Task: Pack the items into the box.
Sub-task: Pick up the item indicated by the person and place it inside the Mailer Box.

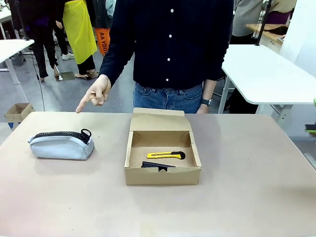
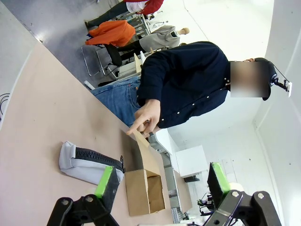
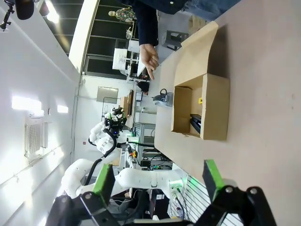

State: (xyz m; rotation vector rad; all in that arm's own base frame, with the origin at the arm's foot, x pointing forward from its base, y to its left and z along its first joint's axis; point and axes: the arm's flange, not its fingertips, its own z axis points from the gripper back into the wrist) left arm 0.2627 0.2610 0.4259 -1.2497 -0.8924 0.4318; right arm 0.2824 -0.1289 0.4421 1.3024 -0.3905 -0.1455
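Left pincer (image 2: pixel 161 173) hangs wide apart, the grey pouch (image 2: pixel 82 165) lying beyond it.

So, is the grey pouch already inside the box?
No, the pouch lies on the table, apart from the box, which holds the utility knife and stapler.

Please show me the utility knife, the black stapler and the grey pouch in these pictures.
yellow-and-black utility knife (image 1: pixel 165 155): front view, on the middle of its yellow handle.
black stapler (image 1: pixel 157 165): front view, on the middle of its body.
grey fabric pouch (image 1: pixel 61 148): front view, on its grey side below the zipper.
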